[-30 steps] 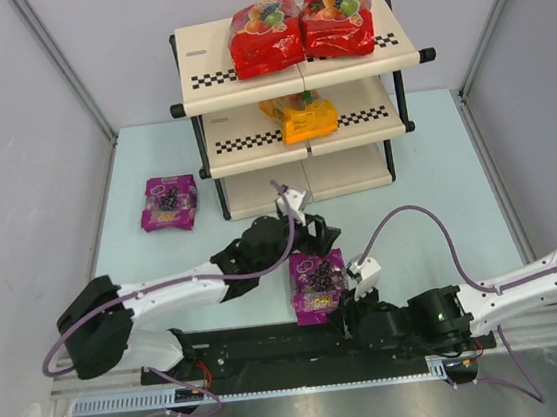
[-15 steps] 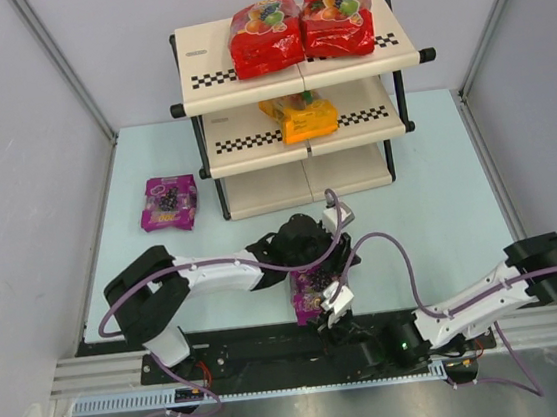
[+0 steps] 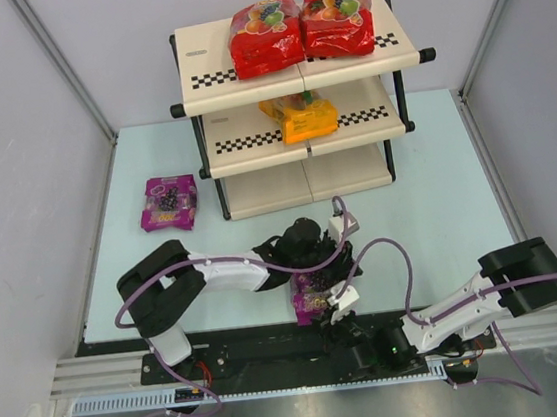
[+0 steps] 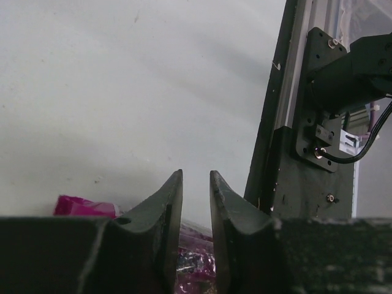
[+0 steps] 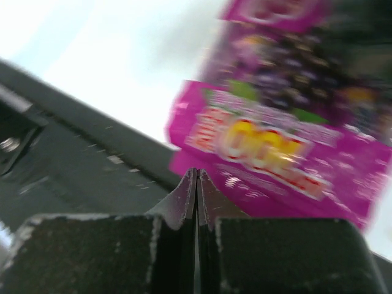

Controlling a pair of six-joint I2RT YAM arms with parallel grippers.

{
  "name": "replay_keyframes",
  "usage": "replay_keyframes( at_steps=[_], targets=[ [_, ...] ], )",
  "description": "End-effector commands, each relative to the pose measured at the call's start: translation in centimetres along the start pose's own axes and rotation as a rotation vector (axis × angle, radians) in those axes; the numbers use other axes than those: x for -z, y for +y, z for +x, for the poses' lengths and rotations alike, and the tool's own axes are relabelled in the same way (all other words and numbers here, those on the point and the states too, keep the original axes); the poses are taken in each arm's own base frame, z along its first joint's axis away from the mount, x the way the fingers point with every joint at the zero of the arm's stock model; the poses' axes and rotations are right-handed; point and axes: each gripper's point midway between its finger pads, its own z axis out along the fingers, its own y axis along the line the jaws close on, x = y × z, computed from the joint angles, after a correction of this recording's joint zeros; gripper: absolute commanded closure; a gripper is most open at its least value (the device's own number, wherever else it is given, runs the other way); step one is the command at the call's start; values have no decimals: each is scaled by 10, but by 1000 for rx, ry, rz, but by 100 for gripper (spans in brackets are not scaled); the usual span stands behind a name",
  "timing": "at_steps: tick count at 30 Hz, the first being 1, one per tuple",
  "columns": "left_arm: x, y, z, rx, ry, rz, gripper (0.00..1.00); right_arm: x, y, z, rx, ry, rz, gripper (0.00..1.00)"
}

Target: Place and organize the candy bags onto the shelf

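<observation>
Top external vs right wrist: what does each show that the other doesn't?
Only top external: the shelf, red bags on its top tier, orange bag on the middle tier, far purple bag on the table. Only right wrist: right gripper shut, empty. Both: near purple bag by the arm bases.

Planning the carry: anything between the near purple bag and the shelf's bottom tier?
Nothing visible lies between the near purple bag and the shelf; left gripper is over the bag, other purple bag lies off to the left.
</observation>
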Motion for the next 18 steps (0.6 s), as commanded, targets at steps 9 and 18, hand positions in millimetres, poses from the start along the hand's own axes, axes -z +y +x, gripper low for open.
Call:
replay_keyframes(
  at_steps=[9,18],
  targets=[
    [25,14,36,163,-45,-34,76,6,-89,-16,-175,-165,306,100],
    [69,28,54,253,-71,-203,79,2,-114,-33,-215,-210,389,100]
  ],
)
